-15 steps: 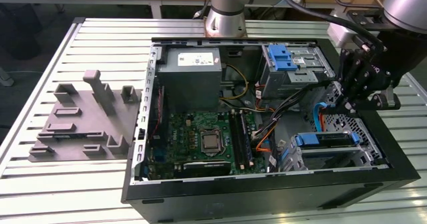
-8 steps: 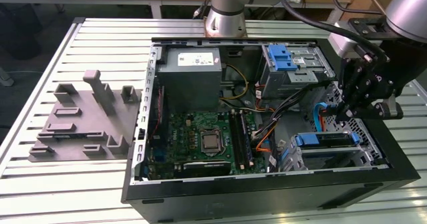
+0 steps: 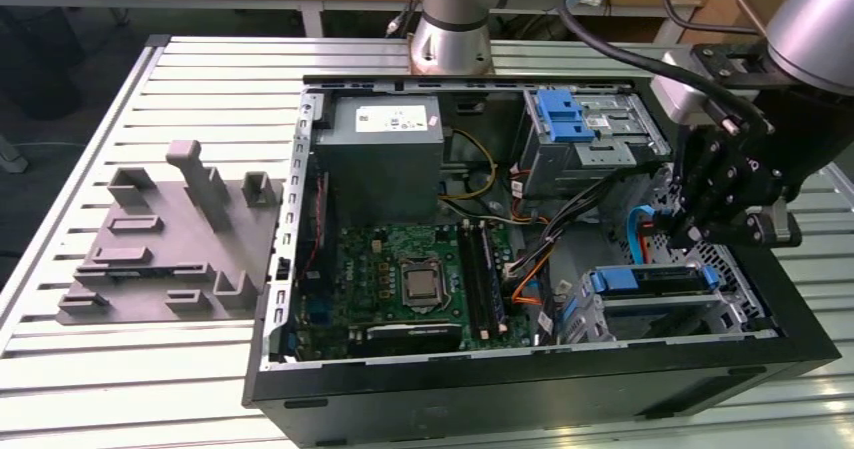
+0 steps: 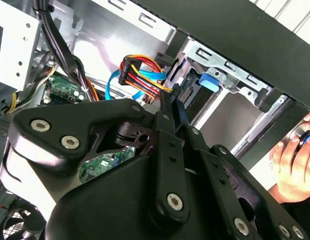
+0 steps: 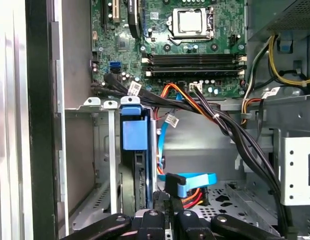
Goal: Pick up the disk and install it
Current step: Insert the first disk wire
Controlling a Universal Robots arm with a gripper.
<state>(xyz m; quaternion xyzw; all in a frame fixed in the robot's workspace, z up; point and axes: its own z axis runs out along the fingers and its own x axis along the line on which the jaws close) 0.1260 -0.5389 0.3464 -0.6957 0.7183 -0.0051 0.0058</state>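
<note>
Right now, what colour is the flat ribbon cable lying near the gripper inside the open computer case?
Light blue flat ribbon cable; clearest in the first wrist view.

- Cables [image 3: 561,231] crowded the case's middle, from the cage [image 3: 663,304] toward 10 o'clock in the exterior view.
- The board [image 3: 400,284], at the cage's 9 o'clock, lay partly covered by cables.

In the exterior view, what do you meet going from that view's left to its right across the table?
Grey plastic fixture → green motherboard → bundle of cables → blue-railed disk in its bay → black claw.
</note>
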